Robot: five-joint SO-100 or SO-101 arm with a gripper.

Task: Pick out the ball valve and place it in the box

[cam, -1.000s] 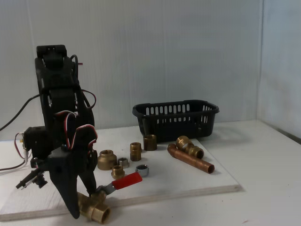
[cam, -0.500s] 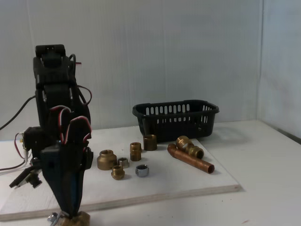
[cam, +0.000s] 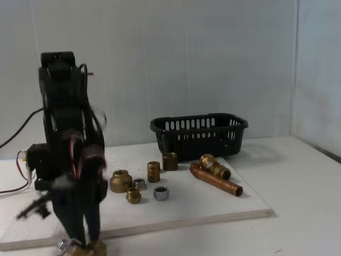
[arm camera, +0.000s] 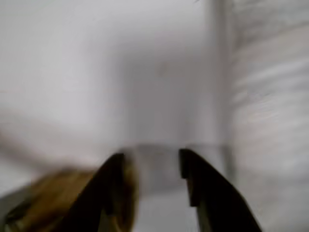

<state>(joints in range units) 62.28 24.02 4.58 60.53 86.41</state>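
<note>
The ball valve (cam: 89, 248) shows as a brass lump at the bottom edge of the fixed view, just under my gripper (cam: 85, 241); its red lever is hidden. My blurred arm stands at the left, with the fingers pointing down and set apart. In the wrist view my gripper (arm camera: 152, 154) has white surface showing in the gap, and the blurred brass ball valve (arm camera: 58, 195) lies against the left finger (arm camera: 113, 188). The box (cam: 198, 119), a black slotted basket, stands at the back middle, well right of the arm.
Several small brass fittings (cam: 121, 181) and a silver nut (cam: 161, 193) lie on the white board (cam: 213, 208). A brass elbow on a copper pipe (cam: 218, 182) lies in front of the box. Wires (cam: 16, 176) trail at the left. A wall stands close behind.
The valve slid and turned towards the front edge, and its red lever went out of sight. My gripper stayed low over it, and its fingers now show apart, blurred by motion.
</note>
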